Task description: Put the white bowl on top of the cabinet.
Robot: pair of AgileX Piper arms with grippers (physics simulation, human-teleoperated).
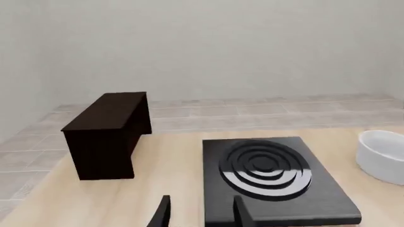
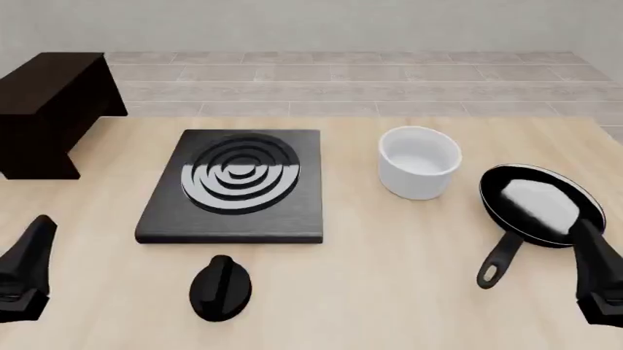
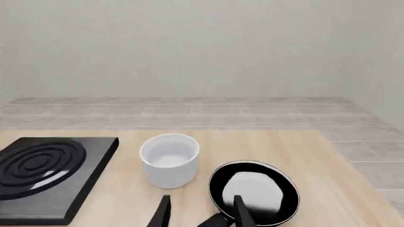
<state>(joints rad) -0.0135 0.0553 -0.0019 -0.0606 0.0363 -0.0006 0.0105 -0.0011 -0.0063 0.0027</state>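
Note:
The white bowl [image 2: 419, 162] stands upright on the table, right of the middle, between the stove plate and the frying pan. The dark cabinet [image 2: 49, 102] sits at the far left corner, its flat top bare. My left gripper [image 1: 200, 215] is open and holds nothing, low at the near left, well short of the cabinet [image 1: 107, 132]. My right gripper [image 3: 202, 215] is open and holds nothing at the near right. The bowl [image 3: 169, 160] lies ahead of it and slightly to the left, and the bowl [image 1: 382, 156] also shows at the edge of the left wrist view.
A flat black stove plate [image 2: 238, 186] with concentric rings lies mid-table. A black frying pan [image 2: 530, 204] rests right of the bowl, its handle pointing toward the near edge. A small black knob-shaped object [image 2: 221, 288] lies in front of the stove plate.

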